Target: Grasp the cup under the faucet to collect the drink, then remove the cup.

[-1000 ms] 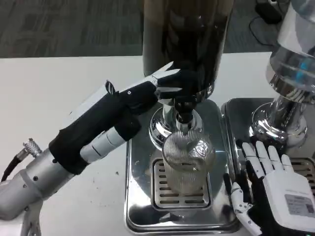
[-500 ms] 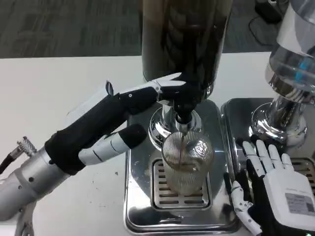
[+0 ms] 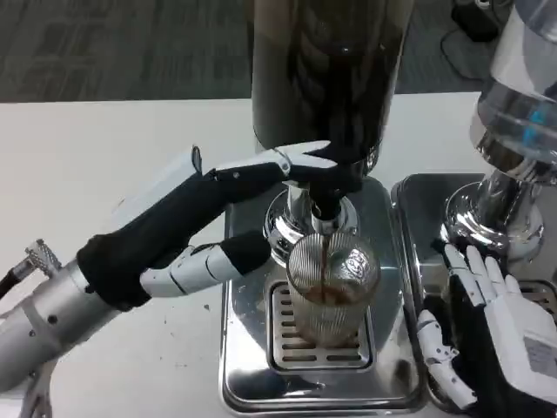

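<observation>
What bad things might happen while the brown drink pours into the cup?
The cup stands unheld on the drip tray while drink streams in; if the left hand keeps pressing the faucet, it might overflow. The right hand waits beside the cup, open, and a clumsy grab could tip it and spill.

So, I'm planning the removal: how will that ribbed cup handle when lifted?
The cup looks like thin clear plastic, so it probably flexes if squeezed. Dark drink is pooling inside, so it is likely bottom-heavy but could slosh. Its ribs should help the right hand grip.
</observation>
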Motion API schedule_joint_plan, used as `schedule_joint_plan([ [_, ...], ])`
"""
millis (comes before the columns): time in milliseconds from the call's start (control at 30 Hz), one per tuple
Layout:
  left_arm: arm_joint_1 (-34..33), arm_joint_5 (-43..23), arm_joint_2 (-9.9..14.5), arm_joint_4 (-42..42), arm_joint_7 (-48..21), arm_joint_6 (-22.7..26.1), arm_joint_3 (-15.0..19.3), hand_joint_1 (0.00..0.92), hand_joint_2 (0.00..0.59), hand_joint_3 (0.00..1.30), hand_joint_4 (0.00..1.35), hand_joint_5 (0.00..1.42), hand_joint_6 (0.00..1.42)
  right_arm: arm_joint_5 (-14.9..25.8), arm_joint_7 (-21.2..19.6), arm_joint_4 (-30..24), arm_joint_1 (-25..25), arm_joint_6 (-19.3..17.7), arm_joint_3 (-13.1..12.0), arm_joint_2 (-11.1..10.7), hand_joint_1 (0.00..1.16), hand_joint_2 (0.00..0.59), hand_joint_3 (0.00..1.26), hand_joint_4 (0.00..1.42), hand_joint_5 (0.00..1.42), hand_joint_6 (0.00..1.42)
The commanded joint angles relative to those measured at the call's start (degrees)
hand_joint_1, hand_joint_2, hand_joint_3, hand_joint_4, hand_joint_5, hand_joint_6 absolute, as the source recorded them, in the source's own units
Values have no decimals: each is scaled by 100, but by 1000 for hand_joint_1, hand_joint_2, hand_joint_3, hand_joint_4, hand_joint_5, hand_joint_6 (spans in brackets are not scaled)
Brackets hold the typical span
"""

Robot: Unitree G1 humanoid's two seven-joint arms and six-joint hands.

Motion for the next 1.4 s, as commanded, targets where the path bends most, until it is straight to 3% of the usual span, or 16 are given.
schedule_joint_plan([
  [33, 22, 286, 89, -66, -194, -202, -253, 0, 173, 353, 166, 376, 263, 441, 307, -111, -4, -222, -135, 28, 95, 335, 1, 0, 0, 15],
  [167, 28, 276, 96, -65, -164, -214, -289, 0, 173, 355, 169, 376, 264, 674, 409, -104, 21, -467, -203, -5, 141, 302, 0, 0, 0, 41],
  [467, 74, 266, 106, -124, -135, -196, -363, 0, 174, 356, 171, 376, 267, 1020, 560, -179, 178, -851, -370, 0, 155, 284, 0, 0, 0, 57],
  [667, 87, 246, 128, -152, -114, -171, -394, 0, 175, 356, 171, 377, 269, 1485, 1220, -155, 71, -762, -407, 19, 132, 220, 0, 0, 0, 75],
  [800, 96, 248, 128, -158, -52, -141, -370, 0, 175, 356, 171, 380, 270, 1505, 1584, -249, -46, -660, -382, -6, 220, 211, 0, 0, 0, 68],
  [967, 113, 261, 139, -203, -2, -126, -381, 0, 175, 356, 171, 381, 271, 1366, 1706, -402, -54, -497, -399, 46, 259, 216, 0, 0, 0, 66],
  [1067, 122, 284, 139, -242, 48, -104, -384, 0, 175, 356, 171, 382, 272, 1345, 1801, -422, -130, -450, -395, 54, 360, 213, 0, 0, 0, 37],
  [1400, 165, 360, 154, -359, 204, -52, -381, 0, 179, 356, 171, 382, 273, 1370, 2016, -543, -174, -456, -372, 57, 432, 199, 0, 0, 0, 35],
])
